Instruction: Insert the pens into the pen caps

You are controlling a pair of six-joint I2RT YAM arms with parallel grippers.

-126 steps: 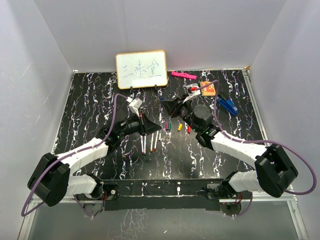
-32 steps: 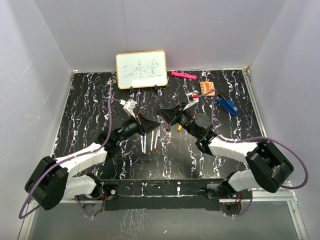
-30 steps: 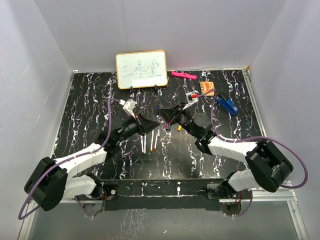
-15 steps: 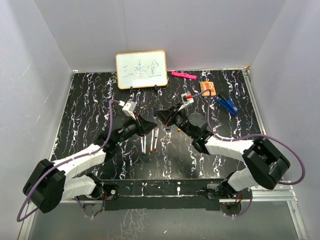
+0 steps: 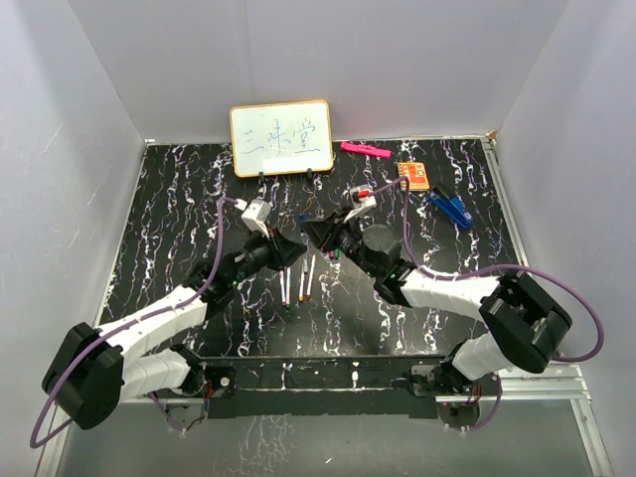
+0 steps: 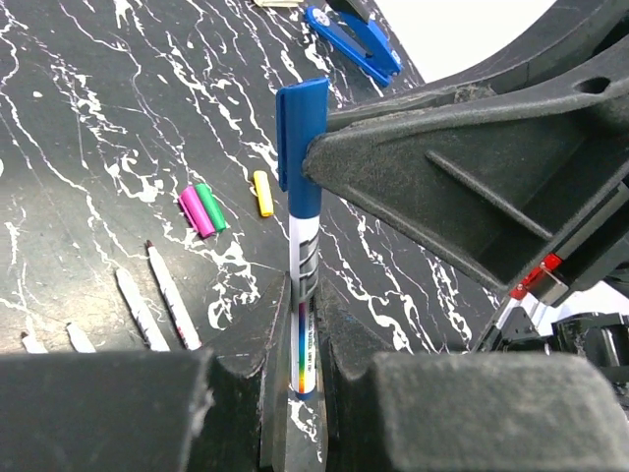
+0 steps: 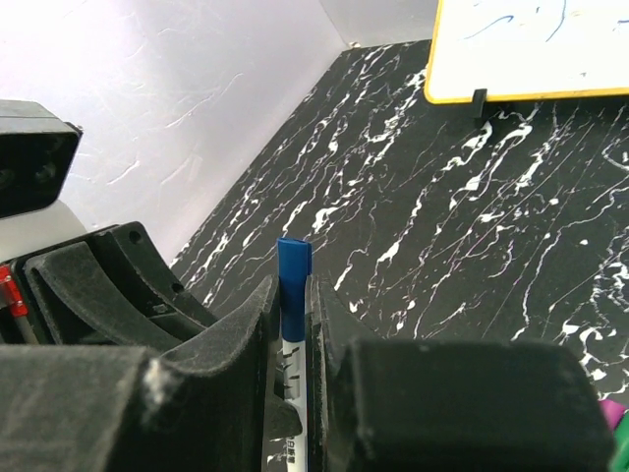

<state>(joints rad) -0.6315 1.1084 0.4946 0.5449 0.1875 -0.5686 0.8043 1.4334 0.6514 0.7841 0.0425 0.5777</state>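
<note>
A white pen with a blue cap on its top end stands upright between the grippers. My left gripper is shut on the pen's lower barrel. My right gripper is shut on the blue cap, and its fingers press against the cap from the right. In the top view both grippers meet above the table's middle: left, right. Four loose pens lie below them. Pink, green and yellow caps lie on the table.
A whiteboard stands at the back. A pink flat bar, an orange item and a blue clip lie at the back right. The black marbled table has grey walls on three sides.
The right gripper has moved left with the blue cap and met the left gripper. The cap now sits over the top of the pen held by the left gripper.
</note>
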